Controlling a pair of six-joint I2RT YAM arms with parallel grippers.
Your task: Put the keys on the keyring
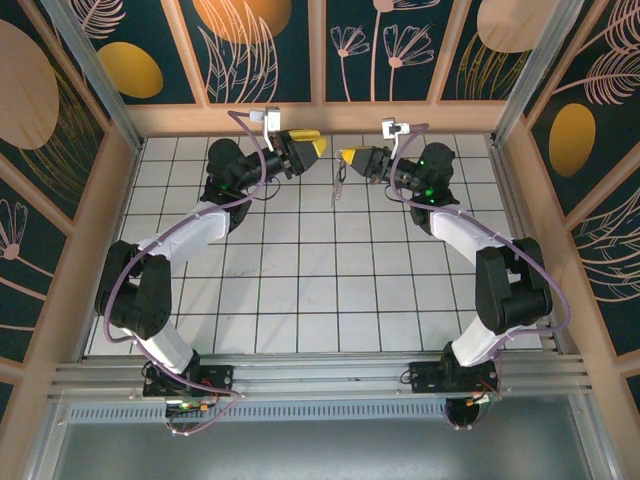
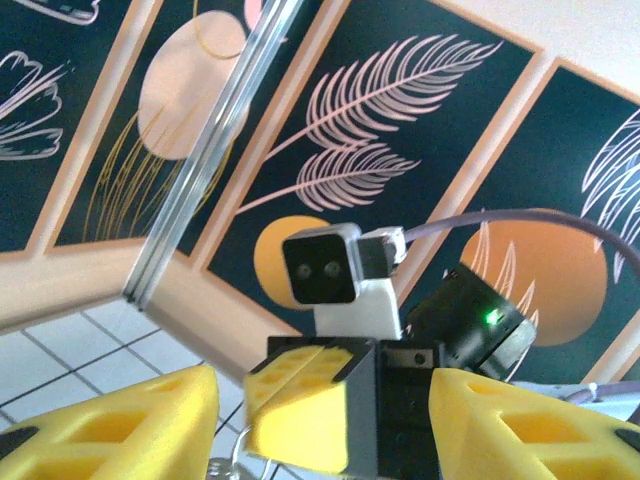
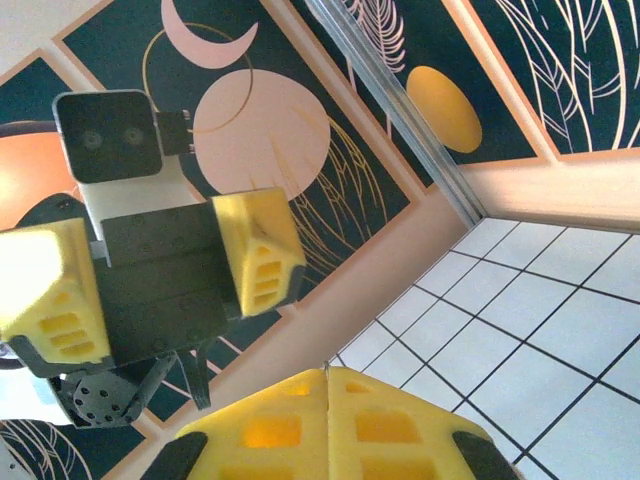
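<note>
Both grippers hang high over the far middle of the tiled floor, tips facing each other. My right gripper (image 1: pixel 346 157) (image 3: pixel 327 378) is shut, and a thin silvery sliver pokes out of the seam between its yellow pads. The keyring (image 1: pixel 341 184) dangles below it as a thin pale loop; in the left wrist view a bit of its wire (image 2: pixel 233 458) shows under the right gripper's fingers (image 2: pixel 295 410). Small pieces hang along the loop, too small to tell the keys apart. My left gripper (image 1: pixel 313 146) (image 2: pixel 325 425) stands open a short way left, nothing between its pads.
The wooden back wall (image 1: pixel 320 118) runs right behind both grippers, with side walls (image 1: pixel 118 200) left and right. White floor tiles (image 1: pixel 320 290) stretch from under the grippers toward the arm bases.
</note>
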